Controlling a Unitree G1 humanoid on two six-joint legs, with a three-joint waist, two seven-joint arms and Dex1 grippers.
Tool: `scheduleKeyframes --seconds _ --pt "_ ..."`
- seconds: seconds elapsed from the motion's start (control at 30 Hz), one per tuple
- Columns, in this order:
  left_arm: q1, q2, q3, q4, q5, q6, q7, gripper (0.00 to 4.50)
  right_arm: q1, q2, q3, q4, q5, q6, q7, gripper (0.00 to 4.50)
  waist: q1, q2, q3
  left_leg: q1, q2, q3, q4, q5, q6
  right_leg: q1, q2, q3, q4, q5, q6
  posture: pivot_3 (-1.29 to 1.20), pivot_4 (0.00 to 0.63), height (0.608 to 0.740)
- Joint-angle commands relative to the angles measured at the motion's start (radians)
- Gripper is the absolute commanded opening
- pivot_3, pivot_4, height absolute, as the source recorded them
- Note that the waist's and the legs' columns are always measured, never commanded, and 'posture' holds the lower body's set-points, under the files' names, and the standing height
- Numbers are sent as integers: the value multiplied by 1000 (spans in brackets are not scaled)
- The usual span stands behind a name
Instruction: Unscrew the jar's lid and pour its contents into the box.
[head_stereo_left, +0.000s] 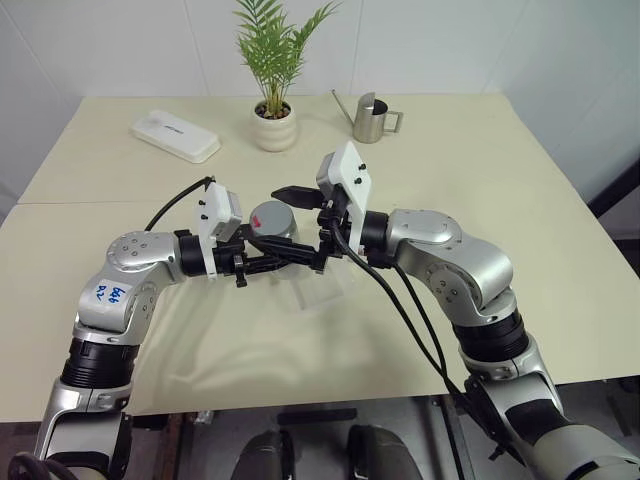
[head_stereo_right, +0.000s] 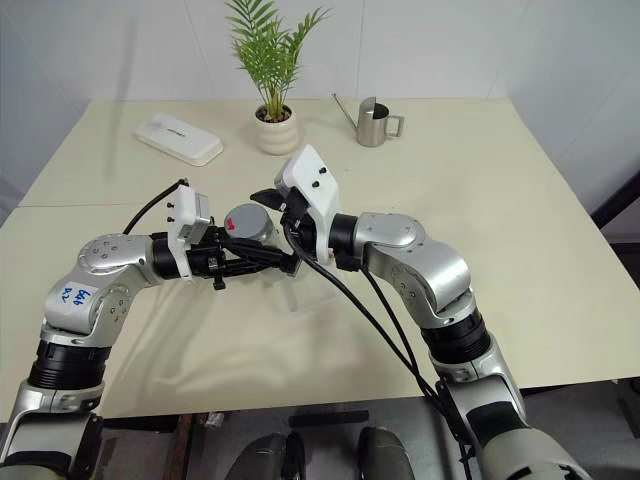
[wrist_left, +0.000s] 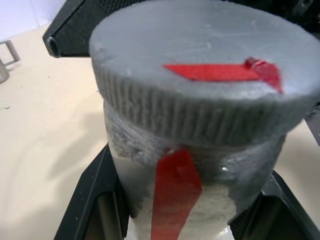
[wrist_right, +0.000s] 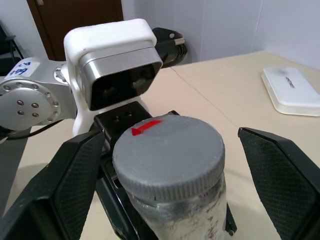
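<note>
My left gripper is shut on the jar, a silvery-grey cylinder with a vertical red stripe, and holds it upright above the table. The ribbed grey lid with its red mark sits on top of the jar. My right gripper is open, and its black fingers stand on either side of the lid, apart from it. The contents are hidden inside the jar. The clear box lies on the table just below and to the right of the held jar, partly under my arms.
At the back of the table stand a flat white case, a potted palm and a steel watering can. The cream table spreads bare to the right and in front.
</note>
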Motion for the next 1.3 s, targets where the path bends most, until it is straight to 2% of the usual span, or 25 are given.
scheduleKeyframes --seconds 0.03,0.1,0.17,0.23,0.33,0.47,0.57,0.63,0.77,0.87,1.07,1.3 --pt "-12 7 17 -18 -8 -2 0 1972 -28 6 -14 -8 -2 -4 9 4500 1 0 0 0 0 0 0 0 0 0 0 0 0 0 0 0 150 740" --pt "-10 8 17 -18 -5 -1 1 1972 -31 7 -15 -5 -1 -8 12 4500 1 0 0 0 0 0 0 0 0 0 0 0 0 0 0 0 150 740" --pt "-8 9 17 -20 -5 1 2 1972 -33 7 -16 -4 -1 -11 15 4102 1 0 0 0 0 0 0 0 0 0 0 1 0 0 0 0 150 740" --pt "-5 8 17 -24 -5 4 4 1972 -32 7 -16 -6 0 -13 20 3596 1 0 0 0 0 0 0 0 0 0 0 2 0 0 0 0 150 740" --pt "-4 9 16 -27 -5 6 4 1972 -28 8 -14 -12 2 -16 28 2605 1 0 0 0 0 0 0 0 0 0 0 2 0 0 0 0 150 740" --pt "-10 15 22 -25 -14 10 -8 1972 -25 3 -16 -20 4 -23 52 2586 1 0 0 0 0 0 0 0 0 0 0 2 0 0 0 0 150 740" --pt "-28 31 24 1 -22 -9 -61 1972 -34 -38 -9 -12 11 -62 154 2586 1 0 0 0 0 0 0 0 0 0 0 2 0 0 0 0 150 740" --pt "-53 48 17 45 -5 -50 -114 1972 -53 -83 -6 7 26 -88 265 2586 2 0 0 0 0 0 0 0 0 0 0 2 0 0 0 0 150 740" --pt "-170 54 12 172 -46 -95 -279 1972 -191 -166 -20 131 106 -83 561 2586 3 0 0 -1 -1 1 2 1 1 0 1 -1 0 0 0 0 150 740" --pt "-208 38 -5 200 -59 -105 -341 1972 -284 -179 -18 210 134 -71 686 2586 1 0 0 0 -1 2 2 1 2 0 1 -3 0 0 0 0 150 740" --pt "-175 -14 -22 143 -80 -91 -341 1972 -324 -163 -9 255 122 -85 770 2586 1 0 0 0 0 1 1 1 1 0 1 -3 1 0 0 0 150 740" --pt "-126 -3 4 103 -92 -69 -303 1972 -299 -144 -44 248 128 -74 725 2586 2 0 0 -1 0 1 3 1 2 0 0 -3 2 0 0 0 150 740"
